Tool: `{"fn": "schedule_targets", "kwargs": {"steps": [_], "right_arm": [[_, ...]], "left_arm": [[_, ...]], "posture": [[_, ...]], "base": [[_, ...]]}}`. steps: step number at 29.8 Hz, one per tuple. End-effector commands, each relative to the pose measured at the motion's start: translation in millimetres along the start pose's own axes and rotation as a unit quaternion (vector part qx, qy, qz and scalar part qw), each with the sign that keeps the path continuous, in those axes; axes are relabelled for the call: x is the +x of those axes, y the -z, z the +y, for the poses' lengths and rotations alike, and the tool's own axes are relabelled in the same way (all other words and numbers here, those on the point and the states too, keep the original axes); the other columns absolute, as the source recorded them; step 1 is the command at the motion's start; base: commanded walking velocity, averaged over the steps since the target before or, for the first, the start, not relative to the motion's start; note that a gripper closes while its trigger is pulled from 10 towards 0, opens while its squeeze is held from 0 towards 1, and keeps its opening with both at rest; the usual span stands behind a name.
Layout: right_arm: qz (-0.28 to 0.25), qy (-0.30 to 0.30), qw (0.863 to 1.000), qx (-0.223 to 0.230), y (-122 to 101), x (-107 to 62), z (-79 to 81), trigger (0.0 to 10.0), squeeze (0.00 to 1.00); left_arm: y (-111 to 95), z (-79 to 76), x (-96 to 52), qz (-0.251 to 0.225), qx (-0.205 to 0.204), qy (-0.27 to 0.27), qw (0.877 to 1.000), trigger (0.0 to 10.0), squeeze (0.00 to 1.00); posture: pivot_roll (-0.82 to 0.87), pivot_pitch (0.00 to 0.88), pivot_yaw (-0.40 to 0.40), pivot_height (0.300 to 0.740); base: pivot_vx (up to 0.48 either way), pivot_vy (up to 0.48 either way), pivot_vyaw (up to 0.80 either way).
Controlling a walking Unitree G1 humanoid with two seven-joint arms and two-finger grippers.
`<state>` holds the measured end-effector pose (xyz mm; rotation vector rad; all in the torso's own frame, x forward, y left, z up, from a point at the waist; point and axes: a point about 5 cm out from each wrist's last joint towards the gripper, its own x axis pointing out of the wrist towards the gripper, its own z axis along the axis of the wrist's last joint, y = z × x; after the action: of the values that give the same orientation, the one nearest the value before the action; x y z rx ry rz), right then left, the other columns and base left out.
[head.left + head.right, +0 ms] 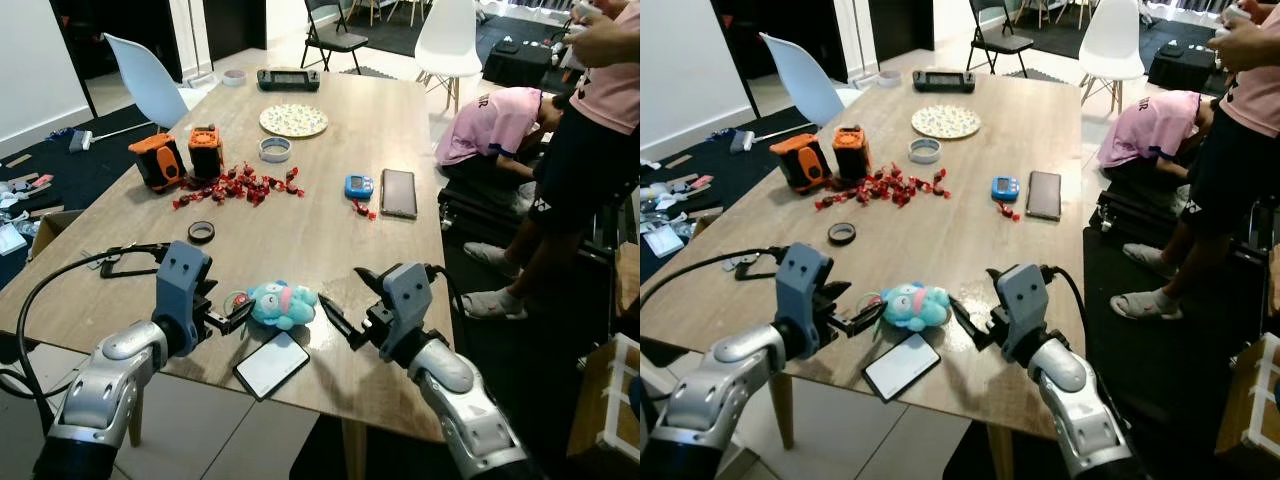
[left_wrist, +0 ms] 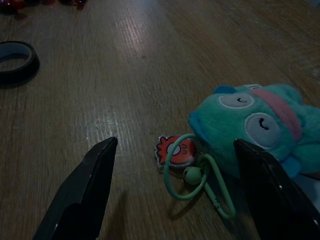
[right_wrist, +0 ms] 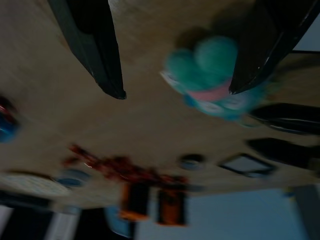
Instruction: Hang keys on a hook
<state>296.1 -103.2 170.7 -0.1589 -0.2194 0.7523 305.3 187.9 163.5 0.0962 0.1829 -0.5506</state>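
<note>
Flanking plush keychain [image 1: 282, 304], spread pincers [image 1: 228, 320]

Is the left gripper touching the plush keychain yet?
Apart. In the left wrist view, the left gripper is open, with bare table visible between the left black finger and the plush keychain with its green loop.
</note>
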Motion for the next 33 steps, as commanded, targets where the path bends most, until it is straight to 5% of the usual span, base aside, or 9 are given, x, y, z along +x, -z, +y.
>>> {"fn": "schedule_targets", "kwargs": {"steps": [1,7,10,12,16,18,21,24,33], "right_arm": [[0.021,-0.043,0.999,0.004,1,-8.4,5.2,10.0,0.0],[0.053,-0.088,0.995,-0.004,6,-16.4,9.9,10.0,0.0],[0.068,-0.089,0.994,0.003,14,-18.9,11.7,10.0,0.0],[0.068,-0.089,0.994,0.003,14,-18.9,11.7,10.0,0.0],[0.079,-0.104,0.991,0.027,17,-22.8,20.1,10.0,0.0],[0.079,-0.111,0.99,0.034,17,-23.9,22.3,10.0,0.0],[0.078,-0.118,0.989,0.041,16,-24.1,24.3,10.0,0.0],[0.076,-0.12,0.989,0.044,16,-24.0,24.6,10.0,0.0],[0.08,-0.121,0.988,0.049,16,-24.8,25.3,10.0,0.0]], "left_arm": [[5,-0.2,-2.4,0.002,0.0,-0.007,1.0,10.0,0.0],[9,-1.0,-0.3,0.005,-0.002,-0.007,1.0,10.0,0.0],[12,-0.4,1.3,0.01,-0.004,-0.01,1.0,8.0,0.0],[12,-0.4,1.3,0.01,-0.004,-0.01,1.0,8.0,0.0],[20,4.4,-1.9,0.024,-0.004,-0.023,0.999,4.2,0.0],[23,5.8,-3.3,0.028,-0.005,-0.027,0.999,3.9,0.0],[24,6.5,-4.8,0.03,-0.005,-0.029,0.999,1.3,0.0],[26,7.2,-5.8,0.032,-0.005,-0.031,0.999,0.0,0.0],[26,9.4,-9.4,0.03,-0.008,-0.038,0.999,0.0,0.0]], "posture": [[0.12,0.163,-0.049,0.74],[0.11,0.16,-0.05,0.74],[0.1,0.157,-0.048,0.74],[0.1,0.157,-0.048,0.74],[0.11,0.157,-0.047,0.74],[0.11,0.157,-0.048,0.74],[0.11,0.159,-0.048,0.74],[0.11,0.163,-0.05,0.74],[0.11,0.167,-0.051,0.74]], "base": [[0.0,0.0,0.0],[0.0,0.0,0.0],[0.0,0.0,0.0],[0.0,0.0,0.0],[0.0,0.0,0.0],[0.0,0.0,0.0],[0.0,0.0,0.0],[0.0,0.0,0.0],[0.0,0.0,0.0]]}}
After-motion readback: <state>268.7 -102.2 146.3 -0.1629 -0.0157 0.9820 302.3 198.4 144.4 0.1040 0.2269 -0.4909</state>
